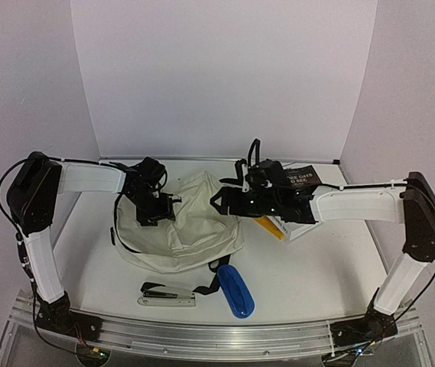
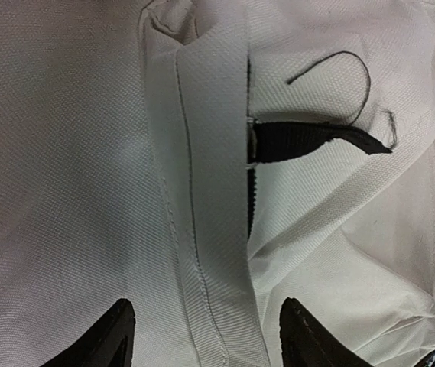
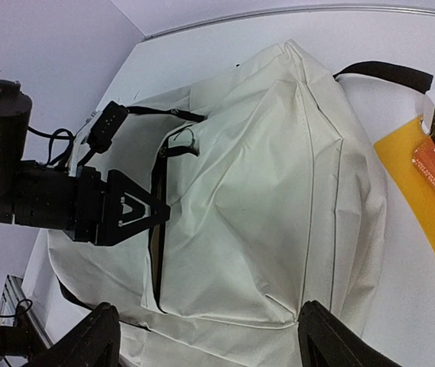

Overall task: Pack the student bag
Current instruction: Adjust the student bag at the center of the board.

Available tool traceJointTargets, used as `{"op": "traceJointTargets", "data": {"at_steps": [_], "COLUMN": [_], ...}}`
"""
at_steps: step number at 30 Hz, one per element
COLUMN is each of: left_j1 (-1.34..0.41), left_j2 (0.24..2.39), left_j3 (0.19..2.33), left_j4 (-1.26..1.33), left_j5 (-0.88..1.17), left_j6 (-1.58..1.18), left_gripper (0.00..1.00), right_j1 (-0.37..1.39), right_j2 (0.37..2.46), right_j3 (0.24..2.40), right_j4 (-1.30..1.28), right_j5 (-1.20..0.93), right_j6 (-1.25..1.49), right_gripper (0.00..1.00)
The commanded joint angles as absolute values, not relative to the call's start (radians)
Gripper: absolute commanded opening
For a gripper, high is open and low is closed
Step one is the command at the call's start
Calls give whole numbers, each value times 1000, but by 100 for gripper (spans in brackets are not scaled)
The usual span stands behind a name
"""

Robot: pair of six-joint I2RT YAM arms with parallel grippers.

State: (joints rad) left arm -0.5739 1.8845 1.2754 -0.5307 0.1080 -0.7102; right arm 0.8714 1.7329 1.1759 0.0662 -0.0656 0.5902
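While low over the student bag [image 1: 186, 229], left hand [image 2: 202, 332] and right hand [image 3: 209, 336] both spread, pointed inward.

The student bag [image 2: 87, 191] overruns the left wrist view's edges; lettering on the book [image 1: 303, 177] is illegibly small

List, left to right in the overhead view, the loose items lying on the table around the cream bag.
stapler → blue case → books
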Motion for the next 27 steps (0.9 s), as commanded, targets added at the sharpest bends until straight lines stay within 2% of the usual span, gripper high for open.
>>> {"op": "traceJointTargets", "data": {"at_steps": [1,10,20,27], "left_j1": [-571,-571,-559,-558], "left_j2": [1855,1790,1780,1774], "left_j3": [1264,1155,1059,1020], "left_j4": [-518,-464,-361,-301], "left_j5": [63,55,120,156], "left_j6": [-719,-742,-755,-760], "left_gripper": [55,26,2,0], "right_j1": [900,953,1033,1068], "right_j2": [1771,1833,2011,2190], "right_j3": [1220,1278,1462,1652], "right_j4": [80,79,1,-108], "right_j5": [-29,0,112,173], "right_j6": [597,604,601,589], "right_gripper": [80,80,78,70]}}
